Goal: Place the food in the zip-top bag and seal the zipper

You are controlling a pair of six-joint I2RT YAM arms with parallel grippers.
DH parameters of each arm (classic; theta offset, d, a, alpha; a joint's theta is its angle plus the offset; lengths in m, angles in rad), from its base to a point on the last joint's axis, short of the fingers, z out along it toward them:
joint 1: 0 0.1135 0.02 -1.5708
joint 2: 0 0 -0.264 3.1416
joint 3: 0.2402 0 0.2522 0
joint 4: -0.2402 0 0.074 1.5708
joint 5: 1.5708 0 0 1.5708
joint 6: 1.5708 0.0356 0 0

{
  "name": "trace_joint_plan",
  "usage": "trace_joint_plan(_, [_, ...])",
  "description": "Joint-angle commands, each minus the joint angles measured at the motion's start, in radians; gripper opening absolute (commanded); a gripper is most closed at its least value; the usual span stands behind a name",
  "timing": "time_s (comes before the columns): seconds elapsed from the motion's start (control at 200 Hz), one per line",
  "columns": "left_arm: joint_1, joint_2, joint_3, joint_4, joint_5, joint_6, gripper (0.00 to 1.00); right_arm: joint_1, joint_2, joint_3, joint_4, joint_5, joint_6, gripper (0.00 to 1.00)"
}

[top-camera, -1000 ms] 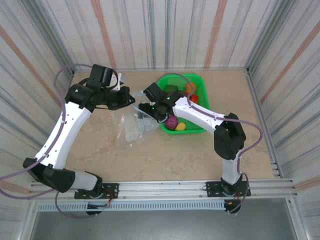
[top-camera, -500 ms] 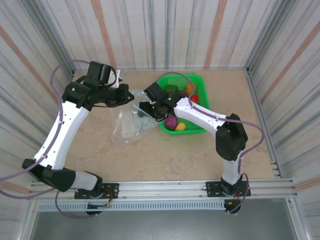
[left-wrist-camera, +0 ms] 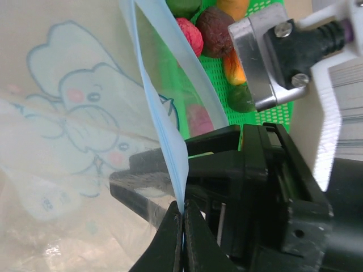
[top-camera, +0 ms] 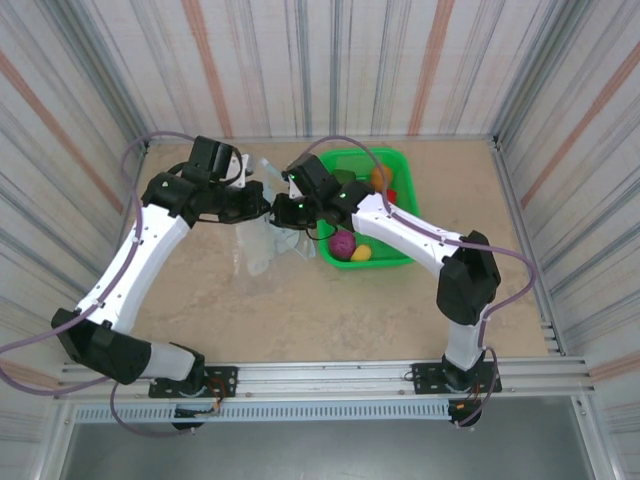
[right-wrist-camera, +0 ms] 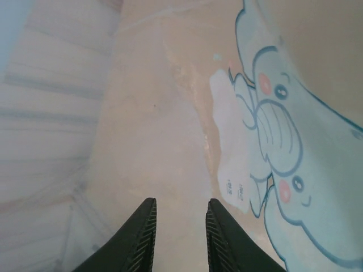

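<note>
Two white arms reach from the near edge of the tan table (top-camera: 350, 310) and meet over its far-left half, with the zip-top bag (top-camera: 258, 245) lifted between them. The clear pouch, printed with pale blue cartoon elephants, hangs crumpled, its lower end trailing toward the near side and its mouth raised at the far end.

The left gripper (top-camera: 265, 207) has its two dark fingers pressed together on the zipper (left-wrist-camera: 170, 153), the pale blue strip rising out of the pinch and along the bag's mouth edge. Just to its right, tip to tip with it, the right gripper (top-camera: 283, 212) pokes in at the same mouth. From its own wrist camera its fingers (right-wrist-camera: 142, 238) stand a narrow gap apart, with crinkled film and an elephant print ahead of them. Whether any plastic lies between them I cannot tell.

The food sits beyond and to the right, in a green mesh basket (top-camera: 365, 151) near the far edge of the table. A magenta-purple piece (top-camera: 343, 243) and a yellow piece (top-camera: 361, 253) lie at the basket's near end. A red one (top-camera: 390, 197) and an orange one (top-camera: 379, 178) lie farther back. The left wrist camera also catches a dark maroon piece (left-wrist-camera: 214, 37) there.
</note>
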Motion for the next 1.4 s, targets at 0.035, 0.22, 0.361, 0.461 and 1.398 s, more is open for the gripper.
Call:
trace_joint_plan(0.035, [0.006,-0.025,0.002,0.004,-0.064,0.065,0.00,-0.010,-0.073,-0.028,0.016,-0.003,0.019,0.24])
trace_joint_plan(0.22, [0.006,-0.020,-0.021,0.057,-0.044,0.053,0.00,-0.026,-0.145,-0.054,-0.017,0.036,-0.012,0.13])
trace_joint_plan(0.361, [0.005,0.012,-0.020,0.063,-0.006,0.040,0.00,-0.057,-0.212,-0.060,-0.088,0.081,-0.039,0.13])
trace_joint_plan(0.461, [0.006,0.017,-0.041,0.102,-0.006,0.010,0.00,-0.102,-0.274,-0.080,-0.134,0.090,-0.059,0.14])
trace_joint_plan(1.398, [-0.049,-0.099,-0.220,0.211,-0.049,0.167,0.00,-0.306,-0.060,-0.179,-0.382,0.123,0.105,0.80])
